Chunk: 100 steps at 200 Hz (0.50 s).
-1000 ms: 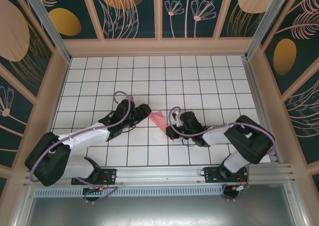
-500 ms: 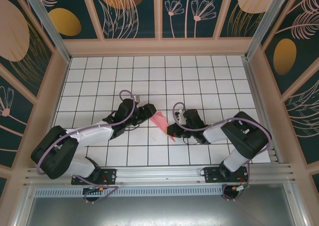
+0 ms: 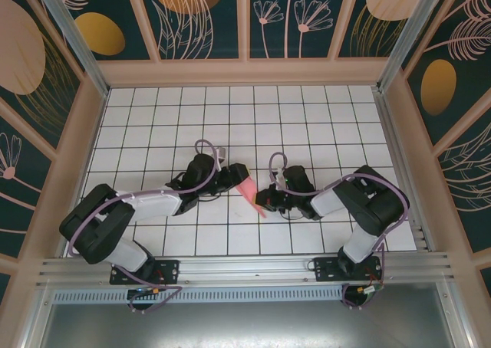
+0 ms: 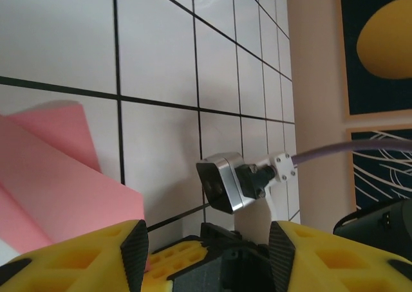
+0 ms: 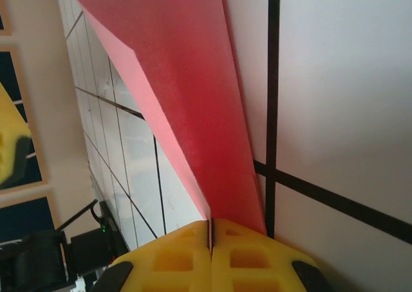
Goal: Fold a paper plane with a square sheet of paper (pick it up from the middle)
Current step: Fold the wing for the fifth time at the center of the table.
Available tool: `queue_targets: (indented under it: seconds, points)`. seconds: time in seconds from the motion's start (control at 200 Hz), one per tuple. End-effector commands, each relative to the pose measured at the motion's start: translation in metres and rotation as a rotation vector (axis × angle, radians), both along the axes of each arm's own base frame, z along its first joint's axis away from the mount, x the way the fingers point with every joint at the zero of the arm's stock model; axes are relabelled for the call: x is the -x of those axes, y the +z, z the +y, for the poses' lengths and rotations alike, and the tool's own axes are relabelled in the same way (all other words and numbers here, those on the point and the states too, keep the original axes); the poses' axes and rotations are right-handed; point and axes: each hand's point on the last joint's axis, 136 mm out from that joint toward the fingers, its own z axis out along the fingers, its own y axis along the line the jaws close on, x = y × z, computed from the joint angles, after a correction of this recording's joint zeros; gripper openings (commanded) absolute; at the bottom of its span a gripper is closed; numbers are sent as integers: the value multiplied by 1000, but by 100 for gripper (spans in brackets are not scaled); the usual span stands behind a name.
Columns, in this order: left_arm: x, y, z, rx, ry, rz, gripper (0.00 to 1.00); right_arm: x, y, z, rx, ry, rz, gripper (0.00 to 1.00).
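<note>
White grid tiles cover the table (image 3: 153,118), boxed in by dark floral panels, and my two arms meet over its middle. Between them sits the sheet of paper (image 3: 248,189), pink-red and already folded from a square into a long narrow wedge. One end points toward my left gripper (image 3: 232,175) and the other sits at my right gripper (image 3: 265,198).

My right hand is clenched on it. From that wrist I see the yellow pads (image 5: 251,253) pressed together, with the folded layers coming out between them and rising off the tiles. My left hand is released: its fingers (image 4: 84,256) stand apart with nothing between them, and the paper's broad end lies just beside one.

I judge the task well along. The main folds that narrow the sheet look made, and the shape reads as a dart. What seems left is a last crease or opening the wings. I cannot tell from here how sharp the folds are.
</note>
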Motion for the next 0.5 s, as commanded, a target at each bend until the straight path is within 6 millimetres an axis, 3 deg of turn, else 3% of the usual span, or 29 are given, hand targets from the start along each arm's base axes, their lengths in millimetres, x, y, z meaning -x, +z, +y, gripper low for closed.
queue_targets:
  seconds: [0.0,0.175,0.495]
  points:
    - [6,7,-17,62,-61,-42,54,-5,-3,1,21,-26,54,4]
    - [5,-2,-31,61,-78,-33,54,-4,-7,-1,36,-46,83,5]
    - [5,-13,-30,74,-62,-30,55,-4,-12,-2,42,-60,114,5]
